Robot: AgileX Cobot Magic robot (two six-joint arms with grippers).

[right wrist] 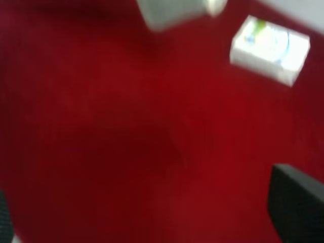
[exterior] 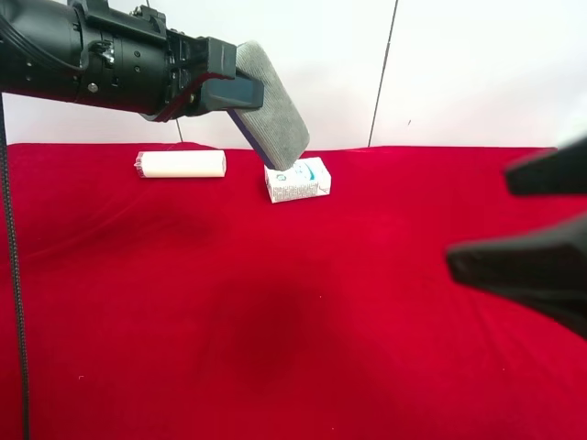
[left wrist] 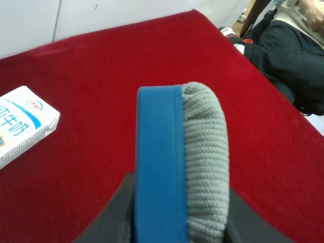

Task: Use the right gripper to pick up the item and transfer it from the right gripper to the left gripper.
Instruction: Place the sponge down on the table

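Note:
The all-black left gripper point(exterior: 240, 82) is shut on the board eraser point(exterior: 280, 115) and holds it in the air, tilted, above the back of the red table. In the left wrist view the eraser point(left wrist: 182, 152) stands on edge between the jaws point(left wrist: 179, 217), blue base on one side and grey felt on the other. The right gripper point(exterior: 479, 218) is at the exterior high view's right, low and near the camera, with its fingers spread apart and nothing between them. The blurred right wrist view shows two dark fingers point(right wrist: 298, 207) over the cloth.
A white printed carton point(exterior: 298, 180) lies on the red cloth point(exterior: 275, 321) just below the eraser; it also shows in both wrist views point(left wrist: 23, 124) point(right wrist: 269, 48). A cream cylinder point(exterior: 182, 165) lies at the back left. A person in dark clothes point(left wrist: 288, 50) sits beyond the table edge.

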